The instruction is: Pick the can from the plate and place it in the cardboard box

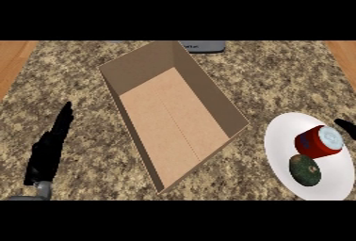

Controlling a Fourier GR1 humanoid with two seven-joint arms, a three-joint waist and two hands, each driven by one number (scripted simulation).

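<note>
A red can [319, 141] with a pale lid lies on its side on the white plate [285, 136] at the right. An open cardboard box [173, 113] sits in the middle of the counter with nothing in it. My left hand [49, 148] rests at the left, fingers straight and pointing up the counter, well away from the box. Only the black fingertips of my right hand [345, 127] show at the right edge, just beyond the can and not touching it.
A dark green avocado [305, 169] lies on the plate just in front of the can. A grey object [204, 46] sits behind the box at the far edge. Wood flooring shows past both far corners of the granite counter.
</note>
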